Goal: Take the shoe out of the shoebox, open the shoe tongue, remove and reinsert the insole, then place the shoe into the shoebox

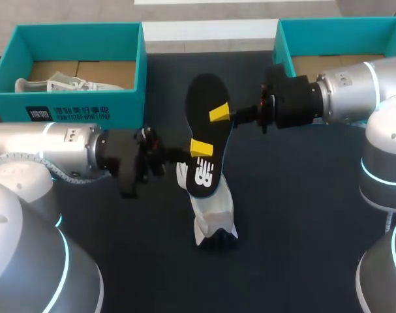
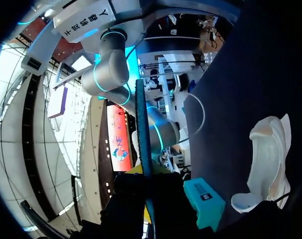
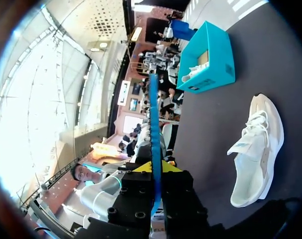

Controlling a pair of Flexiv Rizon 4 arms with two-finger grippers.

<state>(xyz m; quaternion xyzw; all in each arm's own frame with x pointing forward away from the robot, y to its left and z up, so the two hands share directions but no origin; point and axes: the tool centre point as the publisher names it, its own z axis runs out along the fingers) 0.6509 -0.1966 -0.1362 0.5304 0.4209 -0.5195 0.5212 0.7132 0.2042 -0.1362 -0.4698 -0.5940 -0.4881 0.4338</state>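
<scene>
2 arms reach level to centre. Left gripper [image 1: 201, 148] and right gripper [image 1: 218, 113] each clamp insole [image 1: 207, 91], above shoe [image 1: 214, 212].

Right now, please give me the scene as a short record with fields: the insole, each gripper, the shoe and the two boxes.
insole: black, out of the shoe, held in the air
left gripper: shut on the insole, at the end nearer the shoe
right gripper: shut on the insole, nearer its far end
shoe: white, on the dark table, outside both boxes
left shoebox: teal, open, second white shoe inside
right shoebox: teal, open, partly hidden by the right arm
stage: insole removed, not yet reinserted
</scene>
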